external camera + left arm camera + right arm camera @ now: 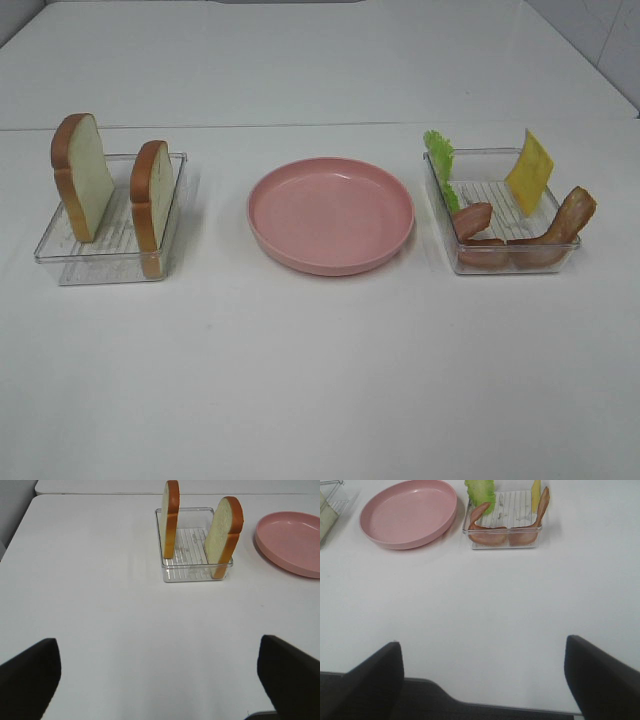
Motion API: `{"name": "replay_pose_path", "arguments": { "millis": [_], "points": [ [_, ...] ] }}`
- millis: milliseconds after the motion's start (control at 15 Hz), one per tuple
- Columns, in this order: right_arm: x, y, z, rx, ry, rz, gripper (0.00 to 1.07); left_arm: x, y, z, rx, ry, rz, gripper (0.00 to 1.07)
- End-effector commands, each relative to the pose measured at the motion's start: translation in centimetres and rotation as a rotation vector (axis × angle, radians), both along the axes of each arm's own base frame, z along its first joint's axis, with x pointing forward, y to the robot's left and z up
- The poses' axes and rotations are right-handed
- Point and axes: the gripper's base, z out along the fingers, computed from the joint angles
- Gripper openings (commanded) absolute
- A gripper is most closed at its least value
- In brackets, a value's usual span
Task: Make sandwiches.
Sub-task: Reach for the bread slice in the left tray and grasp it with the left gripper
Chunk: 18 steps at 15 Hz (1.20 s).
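Note:
No assembled sandwiches show; the parts stand apart. Two bread slices (82,175) (152,195) stand upright in the left clear tray (100,268). The right clear tray (475,160) holds a green lettuce leaf (440,160), a yellow cheese square (530,172) and bacon strips (570,220). My left gripper (157,650) is open and empty, well short of the bread (223,532). My right gripper (482,647) is also open and empty, far back from the bacon (490,532) and lettuce (481,492). Neither gripper appears in the exterior high view.
A round pink plate (330,212) with nothing on it sits between the two trays on the white table (320,380). In the right wrist view the table's near edge runs just under the fingers.

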Motion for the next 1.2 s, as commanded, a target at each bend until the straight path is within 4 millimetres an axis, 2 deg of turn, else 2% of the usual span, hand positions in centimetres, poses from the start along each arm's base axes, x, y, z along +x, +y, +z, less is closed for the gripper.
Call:
{"name": "replay_pose_path", "arguments": {
  "millis": [67, 800, 933, 1000, 1067, 1133, 1200],
  "points": [
    [-0.3, 0.0, 0.0, 0.006, -0.038, 0.001, 0.85, -0.2, 0.0, 0.1, -0.004, -0.024, -0.008, 1.02],
    [-0.3, 0.0, 0.0, 0.006, -0.038, 0.001, 0.85, -0.2, 0.0, 0.1, 0.001, -0.023, -0.005, 1.02],
    [-0.3, 0.0, 0.0, 0.006, -0.038, 0.001, 0.85, 0.3, 0.0, 0.5, 0.016, 0.039, -0.015, 1.02],
    [-0.3, 0.0, 0.0, 0.006, -0.038, 0.001, 0.85, 0.6, 0.0, 0.9, 0.031, 0.074, -0.024, 1.02],
    [-0.3, 0.0, 0.0, 0.006, -0.038, 0.001, 0.85, 2.7, 0.1, 3.8, 0.053, 0.230, -0.042, 1.02],
    [-0.3, 0.0, 0.0, 0.006, -0.038, 0.001, 0.85, 3.7, 0.1, 4.7, 0.049, 0.274, -0.043, 1.02],
    [-0.3, 0.0, 0.0, 0.006, -0.038, 0.001, 0.85, 6.2, 0.1, 6.5, 0.032, 0.370, -0.038, 1.02]
  ]
}}
